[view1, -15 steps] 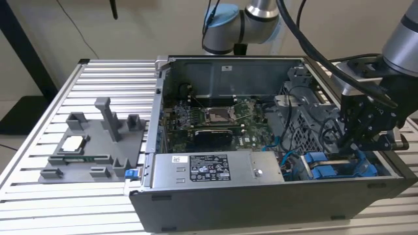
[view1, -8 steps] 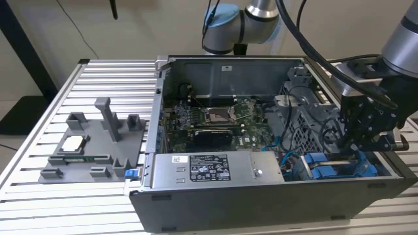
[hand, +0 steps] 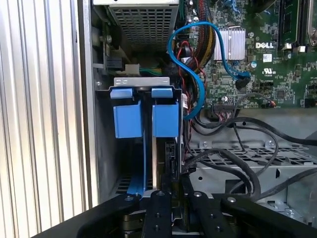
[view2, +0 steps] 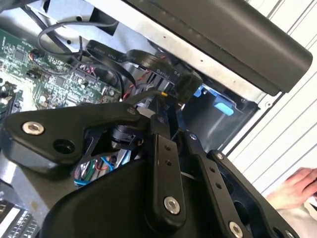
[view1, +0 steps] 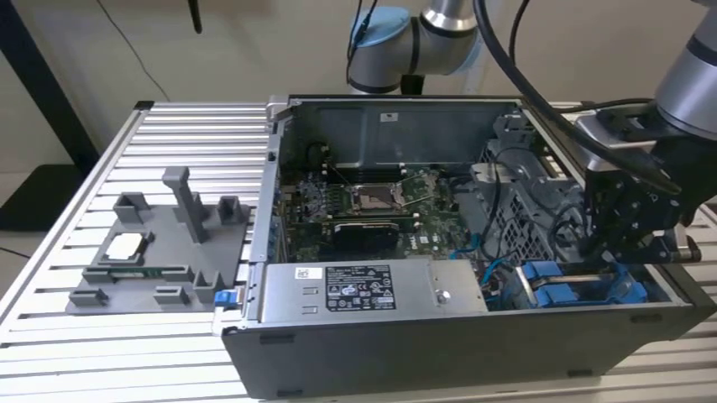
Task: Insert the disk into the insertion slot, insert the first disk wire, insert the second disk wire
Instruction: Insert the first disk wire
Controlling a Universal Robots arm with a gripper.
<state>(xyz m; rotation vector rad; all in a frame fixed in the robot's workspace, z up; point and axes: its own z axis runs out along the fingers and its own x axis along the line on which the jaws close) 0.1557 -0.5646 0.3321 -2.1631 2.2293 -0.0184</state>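
The disk, a rigid metal drive in a bright blue plastic carrier, appears to sit in the insertion slot, the grey sheet-metal bay at the corner of the open computer case. Its two smooth blue tabs stand side by side at the bay mouth and its metal body is mostly hidden. I judge it dense and stiff but sensitive to knocks. The glossy carrier looks slick and slightly springy, so the tabs or side rails are the safer hold rather than the labelled face. The black metal pincer hangs low in the bay just beside those tabs. It is clenched. A thin blue ribbon-like wire loops near the slot, and round black cables lie over the perforated grey cage. Both look limp, best gripped at their hard plugs. The case rests on a ribbed aluminium surface.
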